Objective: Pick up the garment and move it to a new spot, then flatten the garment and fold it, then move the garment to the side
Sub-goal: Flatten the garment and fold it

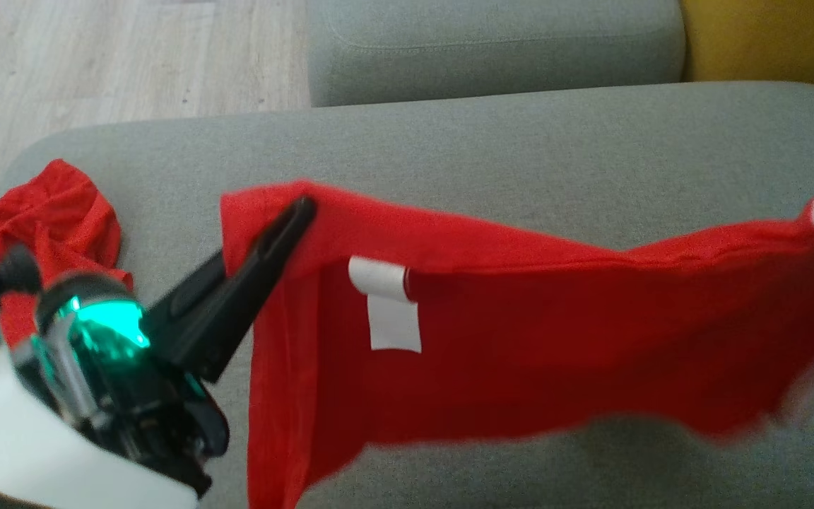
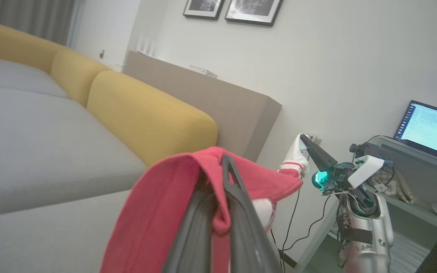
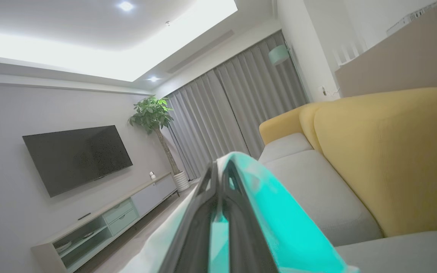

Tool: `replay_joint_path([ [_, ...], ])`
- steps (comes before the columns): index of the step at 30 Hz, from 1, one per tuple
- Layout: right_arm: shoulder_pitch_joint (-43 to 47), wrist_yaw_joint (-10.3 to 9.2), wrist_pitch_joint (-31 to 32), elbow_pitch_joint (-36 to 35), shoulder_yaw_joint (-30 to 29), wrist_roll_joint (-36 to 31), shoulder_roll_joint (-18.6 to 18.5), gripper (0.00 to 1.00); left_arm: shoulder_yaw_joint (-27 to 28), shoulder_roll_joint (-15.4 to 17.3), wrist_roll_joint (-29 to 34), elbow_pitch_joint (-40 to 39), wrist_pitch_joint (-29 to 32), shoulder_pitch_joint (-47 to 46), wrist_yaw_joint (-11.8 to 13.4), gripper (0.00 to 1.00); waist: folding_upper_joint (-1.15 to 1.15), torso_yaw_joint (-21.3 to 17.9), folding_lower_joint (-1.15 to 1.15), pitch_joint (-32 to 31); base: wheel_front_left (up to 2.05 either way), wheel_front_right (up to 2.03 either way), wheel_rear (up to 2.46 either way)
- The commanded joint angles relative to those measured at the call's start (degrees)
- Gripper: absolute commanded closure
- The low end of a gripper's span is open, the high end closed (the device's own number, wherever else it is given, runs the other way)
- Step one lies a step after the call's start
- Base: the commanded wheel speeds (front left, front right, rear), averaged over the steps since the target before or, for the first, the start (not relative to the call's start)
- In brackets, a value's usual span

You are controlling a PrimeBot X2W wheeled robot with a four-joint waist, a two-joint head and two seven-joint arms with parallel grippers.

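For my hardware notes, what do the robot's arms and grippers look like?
The left gripper and right gripper have long black tapered fingers. The wrists glow teal-green. The right forearm is silver with a white block; the left forearm has a white block.

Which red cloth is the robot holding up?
Find the big grey sofa cushion; above its middle the red garment hangs stretched wide, its left corner pinched by the left end effector. Unlike the crumpled red cloth lying at the cushion's left edge, it is spread out and shows a white label.
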Motion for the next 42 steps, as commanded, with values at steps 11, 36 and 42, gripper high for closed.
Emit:
replay_joint_path([
  [11,-23.62,-0.04,11.51,7.39,5.90,-8.33,-2.53,1.00,0.59,2.70,-2.16,9.84,8.53,-24.42,3.84,1.00,0.00,0.10,0.00,9.87,0.00,0.00,0.00],
  [36,-65.13,-0.04,-30.07,63.62,19.13,-30.52,1.27,1.00,-6.66,-0.31,26.03,87.48,-44.32,-74.49,-7.25,1.00,0.00,-3.42,0.00,30.80,0.00,0.00,0.00],
  [42,-40.88,-0.04,-34.92,62.07,23.87,-26.06,1.28,1.00,-9.63,-0.21,22.26,93.35,-49.74,-58.54,-7.75,1.00,0.00,-4.82,0.00,26.48,0.00,0.00,0.00],
])
